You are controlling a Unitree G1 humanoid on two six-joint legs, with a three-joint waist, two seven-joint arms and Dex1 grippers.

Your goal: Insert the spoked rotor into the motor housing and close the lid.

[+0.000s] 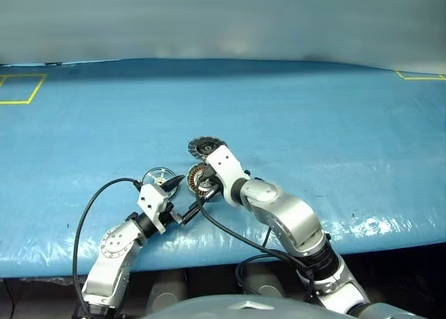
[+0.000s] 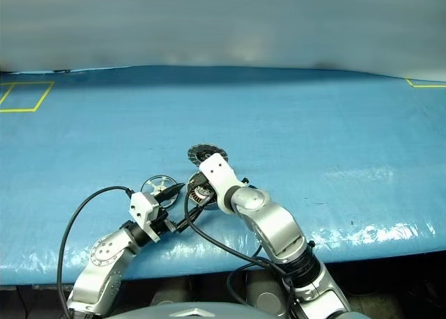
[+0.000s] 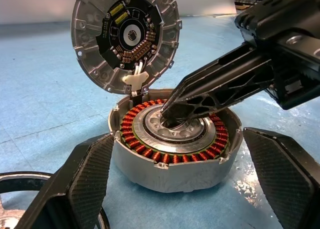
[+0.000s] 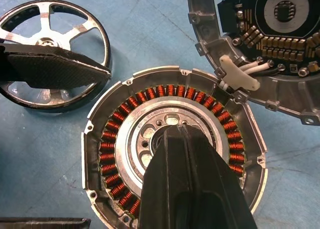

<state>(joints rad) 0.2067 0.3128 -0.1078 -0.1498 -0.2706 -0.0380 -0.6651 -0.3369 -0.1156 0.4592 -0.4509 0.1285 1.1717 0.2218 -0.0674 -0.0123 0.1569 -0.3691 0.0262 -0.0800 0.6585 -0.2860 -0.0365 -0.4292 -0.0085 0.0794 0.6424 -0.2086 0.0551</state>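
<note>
Left claw [image 3: 172, 184] spread wide around motor housing [image 3: 175, 154], right claw [image 3: 172, 116] pinched closed, tips in housing's centre.

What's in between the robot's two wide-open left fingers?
The motor housing sits between the left gripper's open fingers, shown in the left wrist view.

spoked rotor [image 1: 159, 176] left | motor housing [image 1: 198, 179] centre | lid [image 1: 205, 148] open behind

A big blue sheet [image 1: 293, 117] covers the table, a bit crinkled and shiny near the front edge. Yellow tape lines [image 1: 21, 89] make a box shape in the far left corner, and more yellow tape [image 1: 420, 76] sits in the far right corner.
</note>
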